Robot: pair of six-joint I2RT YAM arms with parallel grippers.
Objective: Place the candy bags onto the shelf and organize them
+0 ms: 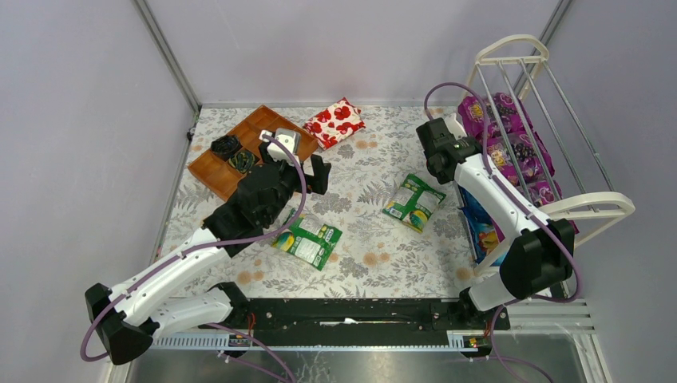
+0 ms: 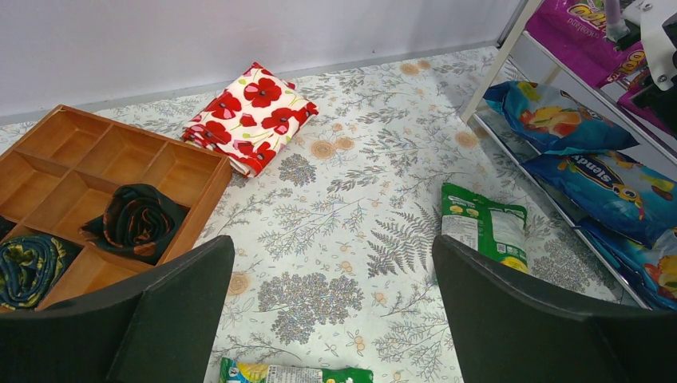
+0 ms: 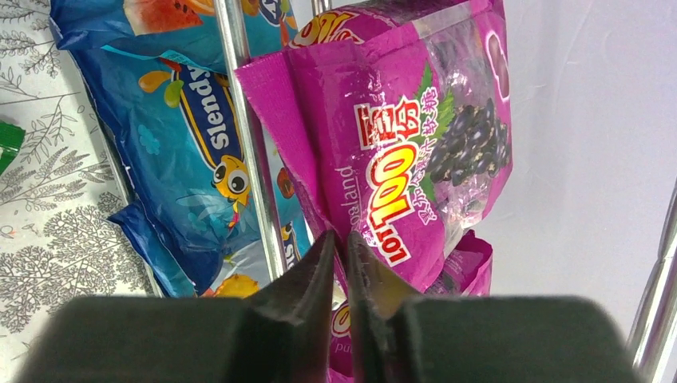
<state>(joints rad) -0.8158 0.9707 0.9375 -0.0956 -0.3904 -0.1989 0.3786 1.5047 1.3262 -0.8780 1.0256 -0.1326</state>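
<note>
**A:** So what was happening over on the left?

**B:** Not much tbh. The left gripper hung over the counter beside the brown tray, jaws spread wide with nothing between them. My guess is it sat high to look over the green ones. The near green bag lay flat right by that arm, and the far green bag lay mid-counter, closer to the rack. Neither was on the shelf yet.

**A:** And the right side?

**B:** The right gripper was up against the shelf, jaws pressed almost together on what looked like the lower edge of a purple bag. Pinching the edge probably let the pouch stand against the rods, on a tier above the blue bags. The other purple bags sat further along that tier. I'd say releasing cleanly was the tricky bit, since glossy pouches could slide on a slant.
</note>
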